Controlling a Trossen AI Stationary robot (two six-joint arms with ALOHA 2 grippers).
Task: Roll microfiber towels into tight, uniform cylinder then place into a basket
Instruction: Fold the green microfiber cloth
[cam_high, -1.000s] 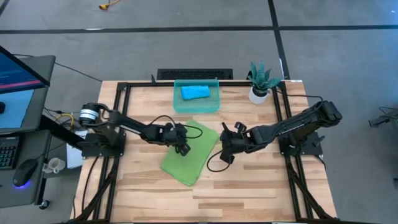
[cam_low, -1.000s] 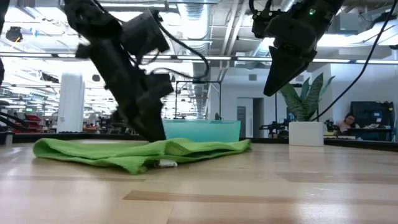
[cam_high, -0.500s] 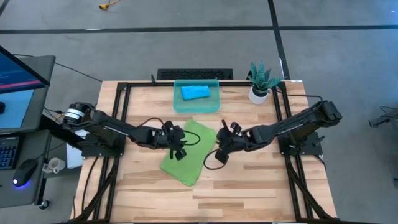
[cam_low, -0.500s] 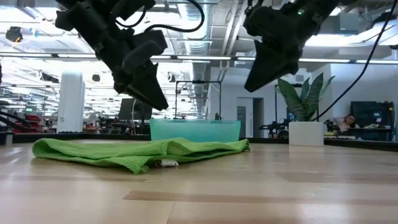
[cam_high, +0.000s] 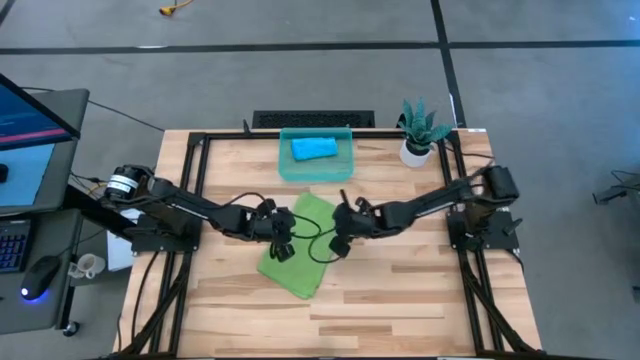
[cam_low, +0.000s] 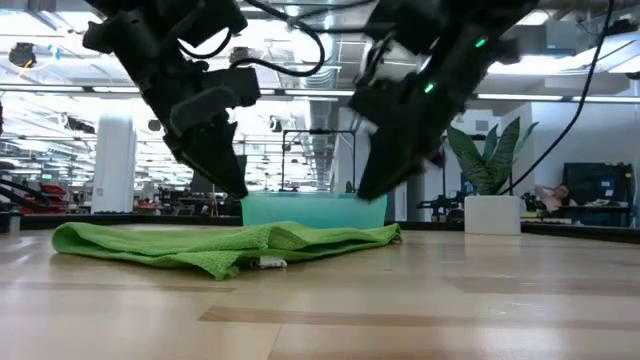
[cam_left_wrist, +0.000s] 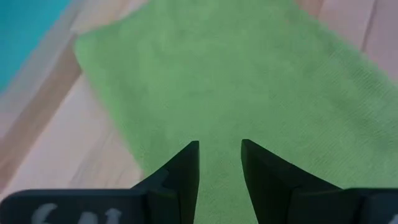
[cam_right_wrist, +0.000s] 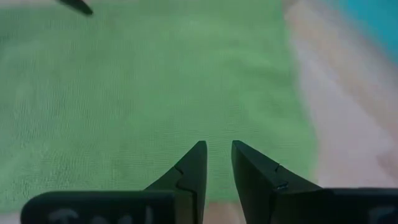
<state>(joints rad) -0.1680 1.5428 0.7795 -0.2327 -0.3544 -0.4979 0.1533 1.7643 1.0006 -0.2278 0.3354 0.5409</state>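
Observation:
The lime-green towel (cam_high: 300, 248) lies flat and folded on the table's middle, with a rumpled near edge (cam_low: 220, 250). The sky-blue towel (cam_high: 313, 149) lies rolled in the teal basket (cam_high: 345, 165) at the far edge. My left gripper (cam_high: 282, 238) hangs open above the green towel's left part (cam_left_wrist: 236, 74), its tips (cam_low: 235, 190) clear of the cloth. My right gripper (cam_high: 338, 238) hangs open above the towel's right end (cam_right_wrist: 143, 81), also clear (cam_low: 365, 192). Both point slanting down with a narrow gap and nothing between the fingers.
A white pot with a green plant (cam_high: 420, 130) stands at the far right corner. A black frame (cam_high: 200, 150) runs around the table. Bare wood (cam_high: 400, 300) lies in front of the towel and to both sides.
My left gripper has risen off the green towel and drawn back a little toward the table's left edge, rolling somewhat. My right gripper has come down and toward the table's left, ending over the towel's right end. The towel has stayed where it was.

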